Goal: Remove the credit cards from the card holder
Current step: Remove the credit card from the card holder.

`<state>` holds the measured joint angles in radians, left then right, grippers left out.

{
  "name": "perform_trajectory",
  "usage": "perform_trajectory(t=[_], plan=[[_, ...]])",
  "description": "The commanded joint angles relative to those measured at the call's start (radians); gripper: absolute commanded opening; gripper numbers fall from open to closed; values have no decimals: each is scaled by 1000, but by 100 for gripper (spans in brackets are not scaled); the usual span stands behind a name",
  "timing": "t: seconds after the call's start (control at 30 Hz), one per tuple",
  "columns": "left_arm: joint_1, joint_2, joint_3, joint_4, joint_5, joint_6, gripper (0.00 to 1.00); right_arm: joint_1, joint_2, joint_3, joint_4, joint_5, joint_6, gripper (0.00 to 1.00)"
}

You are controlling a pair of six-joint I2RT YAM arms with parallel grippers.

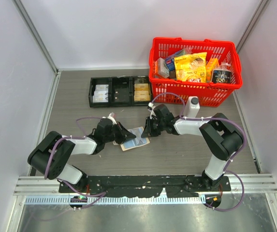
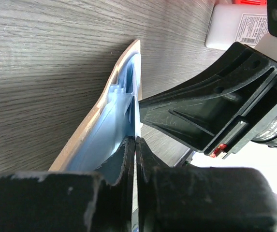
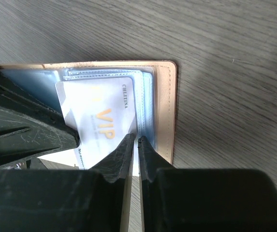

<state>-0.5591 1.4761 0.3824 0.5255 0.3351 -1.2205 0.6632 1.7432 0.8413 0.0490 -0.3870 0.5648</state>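
Your right gripper pinches the open wallet (image 2: pixel 111 116) by its blue inner flap; your left gripper is closing on the edge of the white card (image 3: pixel 99 111).

The left arm (image 1: pixel 82 144) has black joint housings with white link sections between them. The right arm (image 1: pixel 191 126) is of the same build and colours. A purple cable (image 1: pixel 87 118) loops along each arm behind the hand, fastened with white ties.

The left gripper (image 2: pixel 135 141) has two flat, matte black fingers (image 2: pixel 126 159), with pale scuff marks on the blocks behind them. The right gripper (image 3: pixel 135 139) has matching black fingers with fine scratches. Seen from the left wrist, the right gripper's body shows ribbed triangular bracing and a small red part (image 2: pixel 219 151) at its edge. Behind it is a round black housing (image 2: pixel 273 130) with white lettering too small to read.
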Motion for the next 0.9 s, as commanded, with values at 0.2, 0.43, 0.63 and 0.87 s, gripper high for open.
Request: perform_trajectory(t=[0.2, 0.43, 0.63, 0.87], plan=[[-10, -57, -25, 39, 7, -16, 0, 7, 18, -39, -55, 57, -9, 14], [-10, -191, -74, -176, -90, 9, 0, 1, 22, -41, -55, 63, -9, 13], [-10, -180, -93, -246, -131, 1, 0, 1, 22, -30, -57, 57, -11, 13], [-10, -117, -71, -236, -105, -11, 0, 1, -62, 22, -116, 70, -22, 19]])
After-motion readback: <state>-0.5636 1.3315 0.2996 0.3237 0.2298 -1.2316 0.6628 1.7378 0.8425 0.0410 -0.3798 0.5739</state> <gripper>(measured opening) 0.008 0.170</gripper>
